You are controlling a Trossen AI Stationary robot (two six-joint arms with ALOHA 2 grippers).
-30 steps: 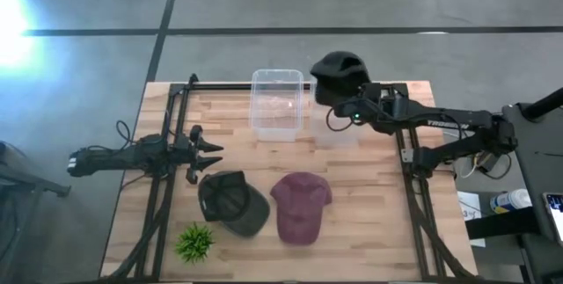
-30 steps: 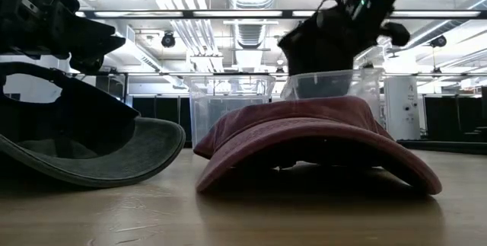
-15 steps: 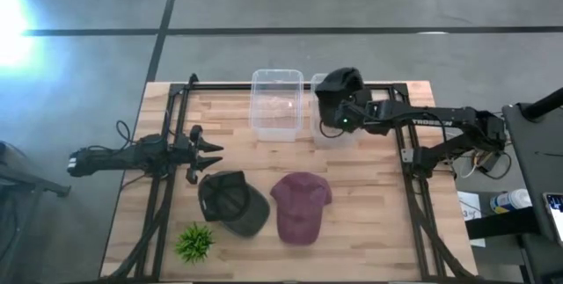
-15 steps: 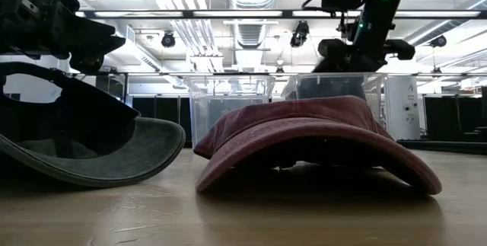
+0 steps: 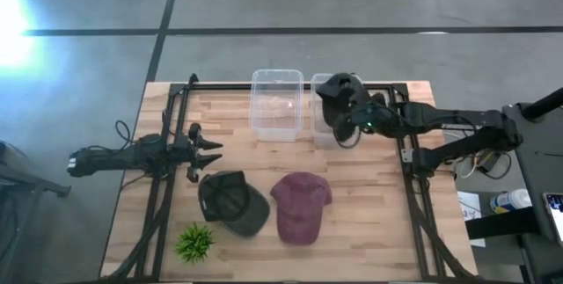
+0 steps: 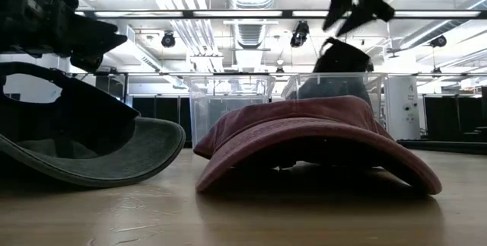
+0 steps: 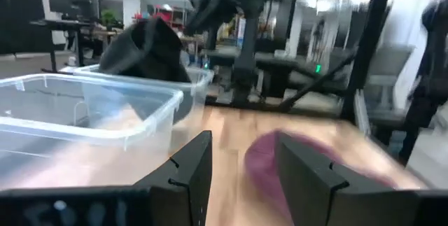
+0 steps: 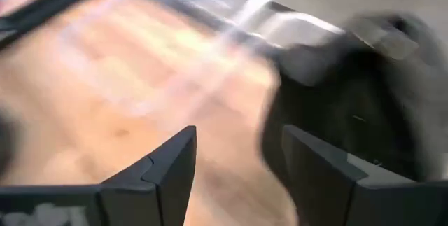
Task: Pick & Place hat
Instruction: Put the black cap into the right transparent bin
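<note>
A black hat [image 5: 336,92] sits in the right clear bin [image 5: 324,133] at the far side of the table, its crown [image 6: 342,55] rising above the rim. My right gripper [image 6: 356,2] is open and empty just above it, with the hat beside its fingers in the right wrist view [image 8: 350,107]. A dark green hat [image 5: 230,201] lies upside down and a maroon hat [image 5: 301,207] lies brim down on the table. My left gripper [image 5: 209,152] waits open at the left, just beyond the green hat's far side.
A second clear bin [image 5: 277,104] stands left of the first. A small green plant [image 5: 195,242] stands near the front left corner. Black rails [image 5: 167,187] run along both sides of the wooden table.
My right gripper has carried the black hat from over the bin's far rim down into the right bin. It has let go there and risen clear. The hat now rests in the bin with its crown sticking up.
</note>
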